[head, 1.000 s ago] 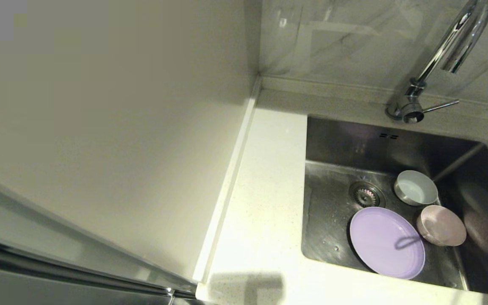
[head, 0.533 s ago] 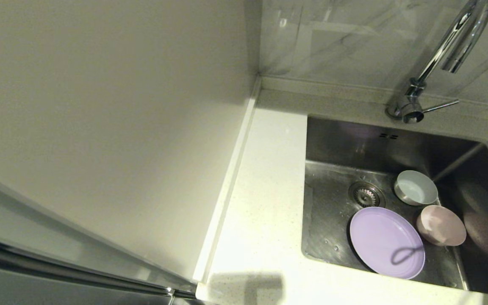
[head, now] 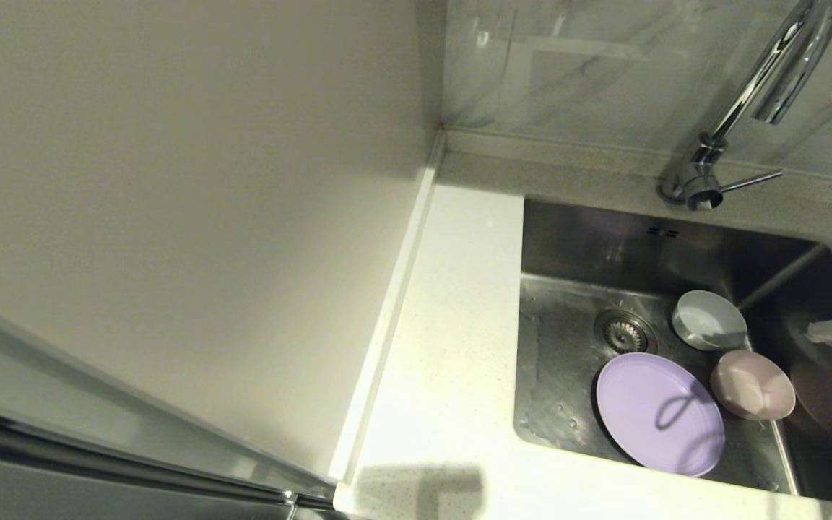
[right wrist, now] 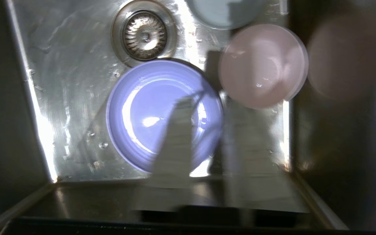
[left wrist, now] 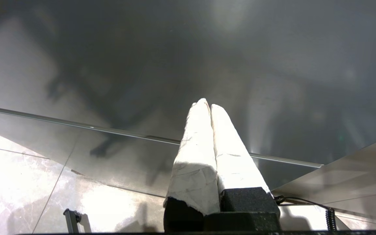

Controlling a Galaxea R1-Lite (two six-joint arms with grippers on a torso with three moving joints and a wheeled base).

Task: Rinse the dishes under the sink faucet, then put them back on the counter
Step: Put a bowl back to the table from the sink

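Lilac plate (head: 659, 413), pink bowl (head: 752, 384) and blue-grey bowl (head: 708, 320) lie in sink (head: 568, 245), unrinsed; right gripper (right wrist: 207, 130) overhead, fingers apart, empty; left gripper (left wrist: 210, 104) parked, fingers together.

warm, yellowish light falls from above in the head view. the counter (head: 452, 375) is bright, while the far right of the sink (head: 568, 361) sinks into dark. a looped shadow lies on the lilac plate (head: 658, 412), and a blocky shadow sits at the counter's near edge. the faucet (head: 763, 94) carries sharp highlights. in the left wrist view the left tool (left wrist: 209, 104) is blown out white against dim, hazy grey. the right wrist view is smeared by motion blur, with glare streaks on the wet steel.
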